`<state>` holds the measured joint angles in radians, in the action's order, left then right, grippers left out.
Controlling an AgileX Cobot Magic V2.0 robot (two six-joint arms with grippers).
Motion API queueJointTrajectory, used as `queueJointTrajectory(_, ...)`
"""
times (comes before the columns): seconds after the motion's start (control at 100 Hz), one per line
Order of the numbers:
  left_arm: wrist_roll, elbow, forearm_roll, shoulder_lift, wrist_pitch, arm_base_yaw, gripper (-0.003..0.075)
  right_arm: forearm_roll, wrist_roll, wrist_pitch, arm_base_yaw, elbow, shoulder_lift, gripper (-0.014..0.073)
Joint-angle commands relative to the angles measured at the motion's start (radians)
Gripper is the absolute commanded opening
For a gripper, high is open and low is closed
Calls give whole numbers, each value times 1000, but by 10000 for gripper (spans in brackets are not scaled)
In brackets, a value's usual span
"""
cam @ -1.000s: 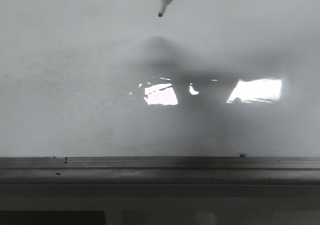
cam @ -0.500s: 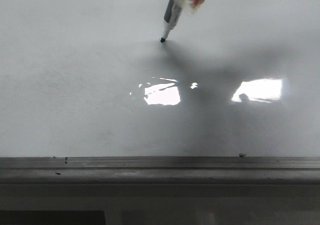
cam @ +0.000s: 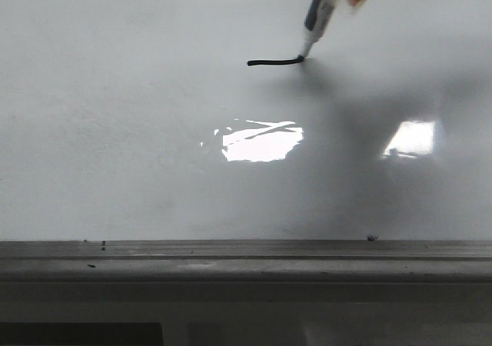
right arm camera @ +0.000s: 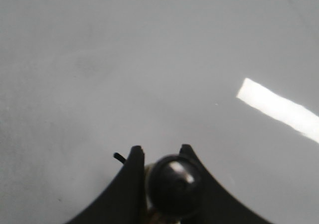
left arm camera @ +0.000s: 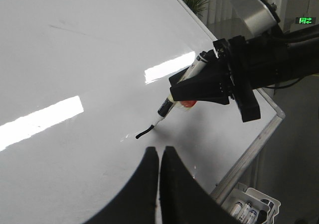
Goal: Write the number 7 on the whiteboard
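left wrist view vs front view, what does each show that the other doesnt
Only the left wrist view shows the right pincer clamping the marker, the left pincer shut and empty, and a tray of spare markers below the board's corner.

Both views show the grey ledge along the board's lower edge.

Both show the whiteboard, the marker tip touching it, and the short black stroke drawn so far.

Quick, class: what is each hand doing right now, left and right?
Left hand: closed, holding nothing.
Right hand: closed on the marker, tip on the whiteboard.
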<state>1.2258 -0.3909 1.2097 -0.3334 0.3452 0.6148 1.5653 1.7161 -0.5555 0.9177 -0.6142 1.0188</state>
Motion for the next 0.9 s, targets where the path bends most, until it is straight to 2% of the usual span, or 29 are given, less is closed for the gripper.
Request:
queueJointTrajectory(0.0,-10,-27,25,-7,-25,-1,-20,85,96,-139,-23,-12,-35,-71)
queueJointTrajectory(0.14,-10,-27,25,-7,-25,-1,-20,149,114,-118,-23,-12,-69,-71)
queueJointTrajectory(0.23,-10,-27,25,-7,-25,-1,-20,301,190,-70,-23,-8,-67,-71)
queueJointTrajectory(0.37,-10,-27,25,-7,-21,-1,-20,295,155,94,19,68,-45,-71)
queueJointTrajectory(0.44,-10,-27,25,-7,-15,-1,-20,295,85,89,49,103,-20,-71)
queueJointTrajectory(0.55,-10,-27,25,-7,-10,-1,-20,295,66,89,72,119,3,-71)
queueJointTrajectory(0.89,-10,-27,5,-7,-6,-1,-18,295,110,185,111,-55,-142,-71)
